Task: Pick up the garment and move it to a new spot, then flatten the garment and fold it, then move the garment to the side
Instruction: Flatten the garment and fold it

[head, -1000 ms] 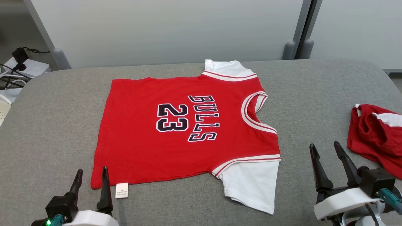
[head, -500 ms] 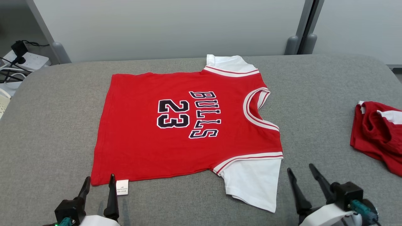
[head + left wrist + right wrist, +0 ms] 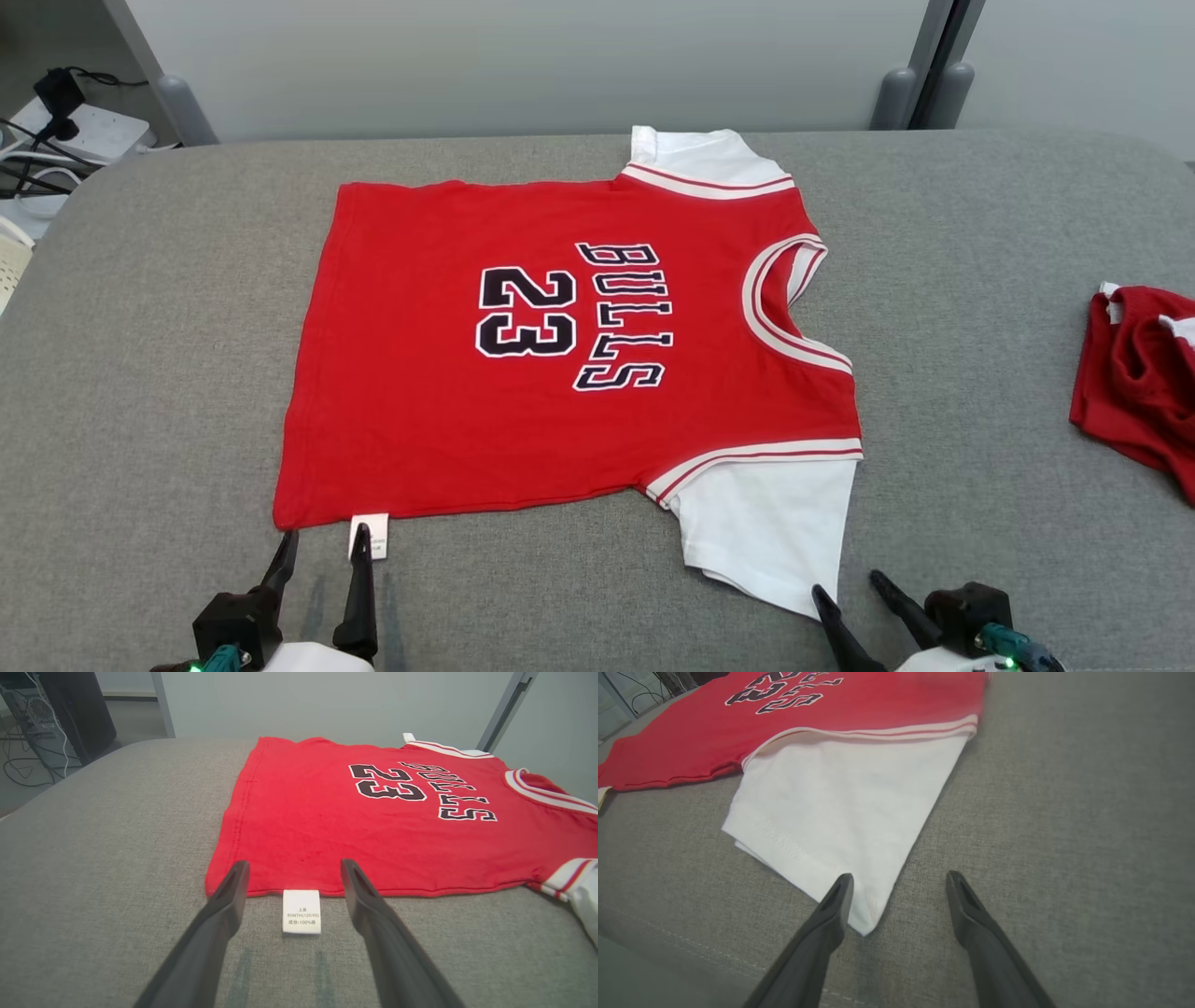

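The garment [image 3: 560,345] is a red jersey with white sleeves and black "BULLS 23" lettering, spread flat on the grey table [image 3: 140,327], collar to the right. My left gripper [image 3: 322,546] stands open at the jersey's near left hem corner; in the left wrist view its fingers straddle the white care label [image 3: 301,911]. My right gripper [image 3: 850,588] is open at the tip of the near white sleeve [image 3: 761,532]. In the right wrist view the sleeve's corner [image 3: 866,914] lies between the open fingers, beside the left one.
A second red and white garment [image 3: 1134,373] lies crumpled at the table's right edge. Cables and a power strip [image 3: 79,126] sit beyond the far left corner. A pale wall panel with posts [image 3: 896,93] backs the table.
The head camera has tilted, shifting the scene. Both grippers have dropped lower and closer to the jersey's near edge: the left to the hem corner, the right leftwards to the sleeve tip.
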{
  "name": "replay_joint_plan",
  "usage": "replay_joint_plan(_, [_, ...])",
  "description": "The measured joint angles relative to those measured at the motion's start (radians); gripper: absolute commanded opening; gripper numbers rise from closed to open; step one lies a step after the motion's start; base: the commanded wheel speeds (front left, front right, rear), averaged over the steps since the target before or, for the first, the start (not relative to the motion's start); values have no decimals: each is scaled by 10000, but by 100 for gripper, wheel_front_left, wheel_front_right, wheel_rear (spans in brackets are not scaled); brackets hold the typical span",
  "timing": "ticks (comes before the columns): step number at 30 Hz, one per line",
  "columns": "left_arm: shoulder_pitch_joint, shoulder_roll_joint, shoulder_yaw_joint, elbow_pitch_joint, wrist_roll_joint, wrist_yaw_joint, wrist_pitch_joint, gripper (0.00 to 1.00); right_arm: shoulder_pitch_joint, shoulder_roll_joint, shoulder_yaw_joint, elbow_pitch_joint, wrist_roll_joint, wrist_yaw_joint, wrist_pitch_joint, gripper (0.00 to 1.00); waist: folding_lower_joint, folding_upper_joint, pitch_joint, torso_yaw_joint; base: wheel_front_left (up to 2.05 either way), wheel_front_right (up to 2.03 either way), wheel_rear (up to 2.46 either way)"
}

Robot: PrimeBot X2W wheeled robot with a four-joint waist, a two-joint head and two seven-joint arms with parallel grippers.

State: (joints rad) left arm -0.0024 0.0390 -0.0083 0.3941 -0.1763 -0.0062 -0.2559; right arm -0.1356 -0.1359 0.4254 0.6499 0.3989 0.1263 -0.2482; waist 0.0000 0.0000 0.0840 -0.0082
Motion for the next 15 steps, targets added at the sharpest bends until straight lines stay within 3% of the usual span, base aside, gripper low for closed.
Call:
replay_joint_plan(10, [-198,4,-201,69,-13,2,0,100,-763,-199,1011,740,407,0,-144,98,1,0,353,212,0,0,0])
replay_joint_plan(11, [-231,4,-203,77,-15,2,0,100,-834,-238,1129,819,435,0,-186,87,0,0,374,226,0,0,0])
replay_joint_plan(12, [-250,6,-203,79,-17,2,0,100,-914,-265,1264,911,497,0,-219,69,0,0,392,235,0,0,0])
replay_joint_plan(14, [-256,6,-203,88,-31,25,0,100,-1099,-328,1501,1097,669,-2,-267,17,0,0,422,237,0,0,0])
replay_joint_plan(15, [-256,6,-201,94,-33,79,0,100,-1173,-349,1620,1120,748,0,-267,0,0,0,426,228,0,0,0])
